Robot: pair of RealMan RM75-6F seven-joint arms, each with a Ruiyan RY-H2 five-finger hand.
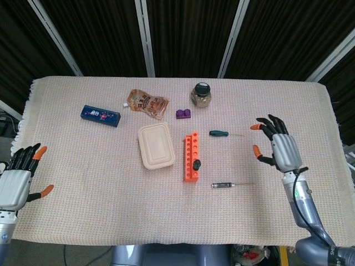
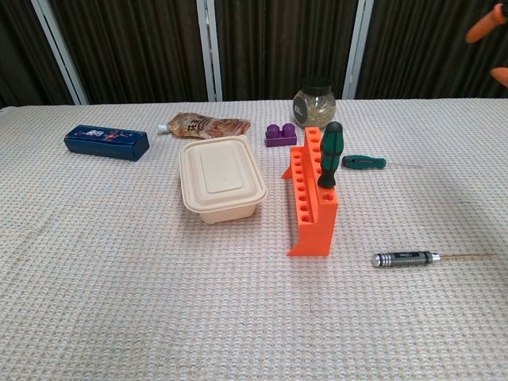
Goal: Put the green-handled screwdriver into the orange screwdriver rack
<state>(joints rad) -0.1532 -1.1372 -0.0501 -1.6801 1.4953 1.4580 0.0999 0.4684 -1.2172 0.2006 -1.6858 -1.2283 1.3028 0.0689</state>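
Right hand spread, empty; green-handled screwdriver upright in orange rack.

A beige, waffle-textured woven cloth covers the whole table. Behind it hang dark pleated curtains, crossed by pale metal frame bars. The light is even.

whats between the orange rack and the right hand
In the head view, the small green screwdriver on the cloth; the black driver lies off that line.
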